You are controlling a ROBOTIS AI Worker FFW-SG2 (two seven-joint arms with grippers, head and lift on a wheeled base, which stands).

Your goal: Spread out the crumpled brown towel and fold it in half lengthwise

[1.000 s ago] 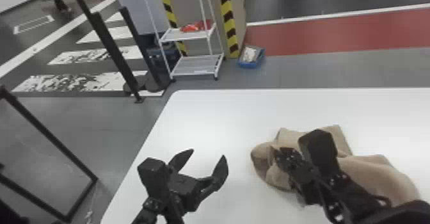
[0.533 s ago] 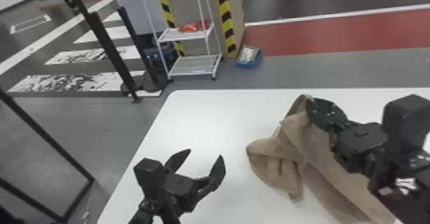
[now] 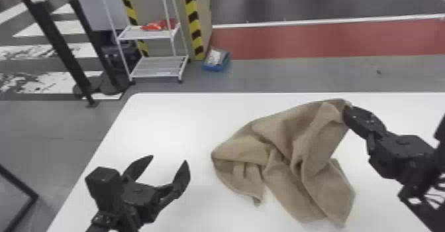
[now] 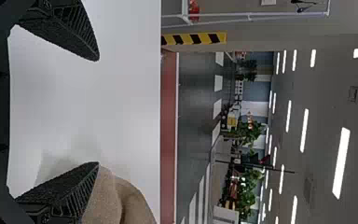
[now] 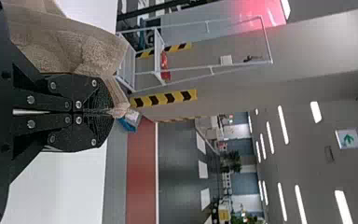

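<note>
The brown towel (image 3: pixel 284 155) is bunched in loose folds on the white table, its upper right corner lifted by my right gripper (image 3: pixel 347 110). In the right wrist view the towel (image 5: pixel 74 46) runs into the closed tips of that gripper (image 5: pixel 114 112). My left gripper (image 3: pixel 170 160) stands open over the table, left of the towel, with a gap between them and nothing held. The left wrist view has this gripper (image 4: pixel 98 112) with its fingers wide apart and the towel (image 4: pixel 121 200) beyond one of them.
The white table (image 3: pixel 165 125) has its left edge beside my left arm. On the floor past the far edge stand a white rack (image 3: pixel 159 67) and a blue bin (image 3: pixel 217 62). Black posts (image 3: pixel 63 45) rise at the far left.
My right gripper has moved from low over the towel to farther right and up, drawing a corner with it. The towel has opened into a wider, partly raised shape. The left gripper stays open.
</note>
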